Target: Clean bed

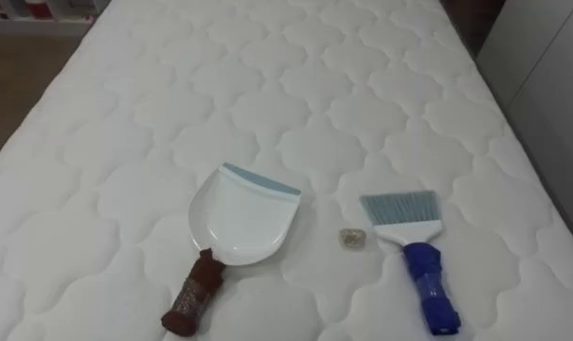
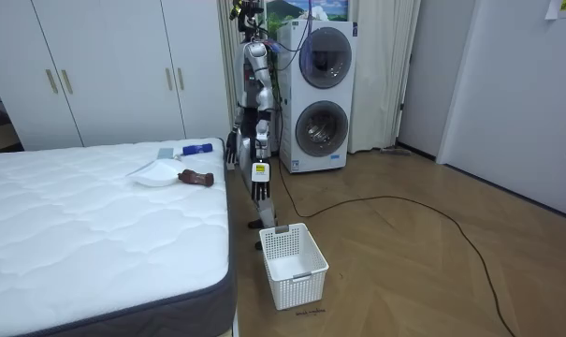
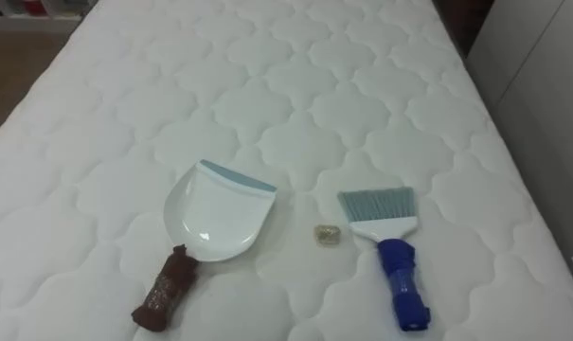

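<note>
A white dustpan (image 1: 241, 218) with a brown handle lies on the white quilted mattress (image 1: 267, 104), its blue-edged lip pointing away from me. To its right lies a brush (image 1: 411, 246) with grey-blue bristles and a blue handle. Between them sits a small crumpled scrap (image 1: 353, 239), apart from both. In the room view I stand upright at the bed's side by the dustpan (image 2: 159, 172) and brush (image 2: 196, 148). My left hand (image 2: 261, 142) and right hand (image 2: 232, 148) hang low by my body, off the bed.
A white slatted basket (image 2: 294, 265) stands on the wooden floor beside the bed. Behind me are two stacked washing machines (image 2: 322, 84) and white wardrobes (image 2: 105, 65). The mattress's right edge (image 1: 542, 180) runs close to the brush.
</note>
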{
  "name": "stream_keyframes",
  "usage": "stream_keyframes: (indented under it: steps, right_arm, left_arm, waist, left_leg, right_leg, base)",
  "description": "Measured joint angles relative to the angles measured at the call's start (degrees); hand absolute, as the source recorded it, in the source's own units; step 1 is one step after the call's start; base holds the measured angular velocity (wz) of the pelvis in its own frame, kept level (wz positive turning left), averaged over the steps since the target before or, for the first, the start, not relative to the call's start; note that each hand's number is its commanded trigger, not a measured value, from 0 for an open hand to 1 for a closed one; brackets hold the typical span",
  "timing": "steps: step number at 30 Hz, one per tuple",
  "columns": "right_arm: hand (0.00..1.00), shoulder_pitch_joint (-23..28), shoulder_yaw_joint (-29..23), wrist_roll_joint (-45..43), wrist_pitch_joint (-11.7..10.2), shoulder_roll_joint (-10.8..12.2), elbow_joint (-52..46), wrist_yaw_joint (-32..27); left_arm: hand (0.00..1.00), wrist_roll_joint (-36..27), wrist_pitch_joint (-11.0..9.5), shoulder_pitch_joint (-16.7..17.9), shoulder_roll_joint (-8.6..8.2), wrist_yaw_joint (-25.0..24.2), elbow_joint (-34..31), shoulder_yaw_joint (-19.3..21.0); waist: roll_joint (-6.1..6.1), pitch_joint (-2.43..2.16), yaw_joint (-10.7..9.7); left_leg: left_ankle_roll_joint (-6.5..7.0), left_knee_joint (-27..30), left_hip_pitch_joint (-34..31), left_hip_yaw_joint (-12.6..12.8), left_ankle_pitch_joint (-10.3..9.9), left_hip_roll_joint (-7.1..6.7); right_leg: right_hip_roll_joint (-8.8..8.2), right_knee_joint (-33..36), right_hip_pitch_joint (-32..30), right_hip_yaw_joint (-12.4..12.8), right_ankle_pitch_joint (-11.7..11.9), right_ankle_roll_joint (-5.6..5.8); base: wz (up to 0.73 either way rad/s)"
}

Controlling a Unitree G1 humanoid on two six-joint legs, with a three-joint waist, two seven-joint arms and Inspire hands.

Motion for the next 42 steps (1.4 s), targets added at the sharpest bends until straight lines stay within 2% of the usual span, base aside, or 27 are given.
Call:
stream_keyframes:
  steps: [7,11,18,25,27,32,35,36,38,39,42]
  right_arm:
    - [0.00,0.02,-0.46,0.00,-0.02,-0.01,0.02,0.06]
    - [0.00,0.15,-1.49,0.21,-0.51,-0.02,0.45,0.06]
    - [0.00,0.16,-1.98,0.79,-0.91,-0.02,1.24,0.19]
    - [0.00,-0.01,-1.84,0.98,-0.97,-0.02,1.77,-0.10]
    - [0.00,0.07,-1.86,0.62,-1.15,-0.02,1.74,-0.14]
    - [0.00,0.43,-2.06,-0.23,-1.77,-0.03,1.80,-0.26]
    - [0.00,0.48,-2.11,-0.36,-2.37,-0.03,1.81,-0.27]
    - [0.00,0.45,-2.11,-0.44,-2.49,-0.05,1.79,-0.27]
    - [0.00,0.58,-2.05,-0.43,-2.76,-0.13,1.68,-0.23]
    - [0.00,0.58,-2.01,-0.42,-2.80,-0.18,1.54,-0.14]
    - [0.00,0.50,-2.01,-0.77,-3.32,-0.18,1.47,0.12]
  left_arm:
    - [0.00,0.02,-0.01,0.24,-0.10,0.00,-0.02,0.09]
    - [0.00,0.04,-0.07,0.02,-0.48,0.56,-0.09,1.80]
    - [0.00,-0.41,-0.23,-0.37,-0.72,4.63,-0.11,5.20]
    - [0.00,-12.64,-2.03,0.36,-0.80,9.08,-0.81,7.59]
    - [0.00,-16.19,-3.40,0.32,-0.81,10.56,-1.76,8.26]
    - [0.00,-16.82,-8.32,-1.40,-0.80,14.00,-2.76,9.08]
    - [0.00,-16.89,-9.24,-1.02,-0.92,15.95,-10.76,8.89]
    - [0.00,-17.16,-10.62,-1.15,-0.88,16.73,-13.78,8.81]
    - [0.00,-17.74,-12.84,-1.76,-0.82,17.93,-16.42,8.23]
    - [0.00,-18.04,-13.72,-2.24,-0.85,18.51,-17.59,7.55]
    - [0.00,-17.93,-14.54,-2.65,-1.18,19.09,-20.96,5.13]
  waist:
    - [0.08,0.02,0.08]
    - [0.45,-0.15,0.12]
    - [0.33,-0.16,0.08]
    - [0.00,-0.25,0.43]
    - [-0.38,-0.29,0.74]
    - [-0.19,-0.28,1.57]
    - [-0.27,-0.11,1.56]
    - [-0.50,-0.21,1.54]
    - [-0.37,-0.09,1.68]
    - [-0.17,-0.24,1.68]
    - [-0.27,-0.28,1.54]
  left_leg:
    - [0.00,-0.11,0.02,0.35,0.00,0.03]
    - [0.00,-0.48,0.08,0.33,0.00,0.05]
    - [0.00,-0.51,-0.03,0.32,0.00,0.01]
    - [0.01,-0.49,0.51,0.20,0.01,-0.03]
    - [0.01,-0.44,0.49,0.28,0.01,-0.01]
    - [0.01,-0.40,0.62,0.35,0.02,0.00]
    - [0.01,-0.19,0.25,0.26,0.02,-0.02]
    - [0.01,-0.07,0.06,0.22,0.02,-0.02]
    - [0.02,-0.20,-0.02,0.27,0.02,-0.04]
    - [0.02,-0.37,0.03,0.41,0.02,-0.04]
    - [0.02,-0.50,-0.10,0.63,0.02,0.04]
  right_leg:
    - [0.02,-0.04,-0.07,0.14,0.00,0.00]
    - [0.06,-0.08,-0.05,0.27,0.00,0.01]
    - [0.04,-0.16,-0.02,0.01,-0.01,0.01]
    - [-0.06,-0.05,-0.03,0.12,0.00,0.03]
    - [-0.07,-0.02,-0.04,0.07,0.00,0.03]
    - [-0.06,0.08,0.15,0.08,0.02,0.03]
    - [-0.09,0.17,-0.11,-0.04,0.02,0.03]
    - [-0.09,0.16,-0.15,-0.07,0.03,0.03]
    - [-0.08,0.17,-0.16,0.11,0.02,0.03]
    - [-0.07,0.14,-0.26,0.26,0.02,0.03]
    - [0.33,0.20,-0.90,0.84,0.05,0.02]
  base:
    - [0.00]
    - [-0.02]
    - [0.00]
    - [0.00]
    - [0.00]
    - [0.00]
    - [0.01]
    - [0.00]
    - [-0.02]
    - [-0.07]
    - [-0.06]
